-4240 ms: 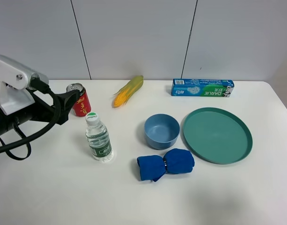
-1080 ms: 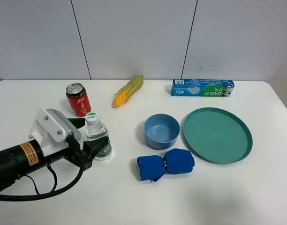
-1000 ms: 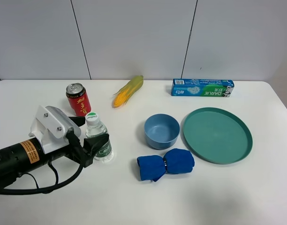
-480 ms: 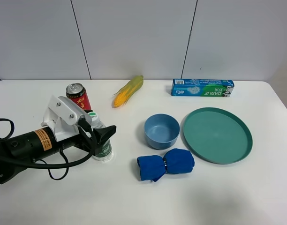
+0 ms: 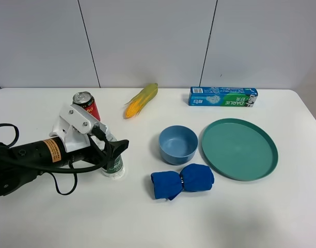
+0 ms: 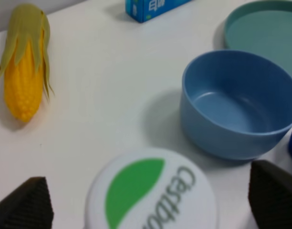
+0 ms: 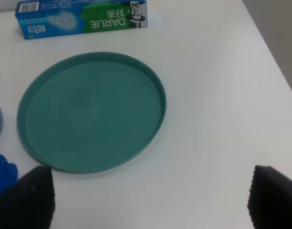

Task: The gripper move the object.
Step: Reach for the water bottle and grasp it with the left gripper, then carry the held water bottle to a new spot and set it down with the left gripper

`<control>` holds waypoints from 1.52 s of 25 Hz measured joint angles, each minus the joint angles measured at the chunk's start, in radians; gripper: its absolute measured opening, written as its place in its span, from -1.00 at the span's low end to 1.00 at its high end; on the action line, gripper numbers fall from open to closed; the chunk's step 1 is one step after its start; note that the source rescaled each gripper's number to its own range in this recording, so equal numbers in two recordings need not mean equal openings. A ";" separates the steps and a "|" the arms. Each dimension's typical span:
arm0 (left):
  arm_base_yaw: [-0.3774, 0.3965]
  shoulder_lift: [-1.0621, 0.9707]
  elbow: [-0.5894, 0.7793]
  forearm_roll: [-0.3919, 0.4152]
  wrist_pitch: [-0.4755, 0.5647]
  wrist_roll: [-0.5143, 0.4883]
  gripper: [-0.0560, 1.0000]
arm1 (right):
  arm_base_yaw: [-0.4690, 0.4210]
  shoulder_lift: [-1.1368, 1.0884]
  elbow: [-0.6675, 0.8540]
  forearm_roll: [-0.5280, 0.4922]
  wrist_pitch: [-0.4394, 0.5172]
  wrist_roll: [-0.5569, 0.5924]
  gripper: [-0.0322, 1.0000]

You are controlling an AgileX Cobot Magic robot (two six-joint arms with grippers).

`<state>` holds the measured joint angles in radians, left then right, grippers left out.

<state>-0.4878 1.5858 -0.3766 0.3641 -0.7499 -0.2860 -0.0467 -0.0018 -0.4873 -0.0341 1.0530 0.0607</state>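
- If pinched off to one side, could knock over the water bottle (image 5: 115,165), upright on the table (image 5: 70,217) near the red can (image 5: 88,107).
- Wide open jaws on the left gripper (image 5: 115,139), one each side of the bottle, not squeezing yet.
- Could slide into the blue bowl (image 5: 177,145) if pushed.
- Open and empty on the right gripper (image 7: 146,195) too.

A blue bowl (image 5: 178,144) is set on a white table (image 5: 251,217). A green plate (image 5: 239,149) is laid just right of the bowl, and a bunched blue cloth (image 5: 182,181) just before it. Corn (image 5: 141,100) and a toothpaste box (image 5: 223,96) are placed behind it. A red can (image 5: 92,109) is seen well to its left.
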 joint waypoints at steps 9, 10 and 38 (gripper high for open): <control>0.000 0.000 -0.008 0.015 0.045 -0.089 0.29 | 0.000 0.000 0.000 0.000 0.000 0.000 1.00; 0.000 0.000 -0.008 0.015 0.045 -0.100 0.25 | 0.000 0.000 0.000 0.000 0.000 0.000 1.00; 0.000 -0.103 -0.044 0.022 0.057 -0.092 -0.89 | 0.000 0.000 0.000 0.000 0.000 0.000 1.00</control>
<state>-0.4878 1.4832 -0.4211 0.3859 -0.6927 -0.3775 -0.0467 -0.0018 -0.4873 -0.0341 1.0530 0.0607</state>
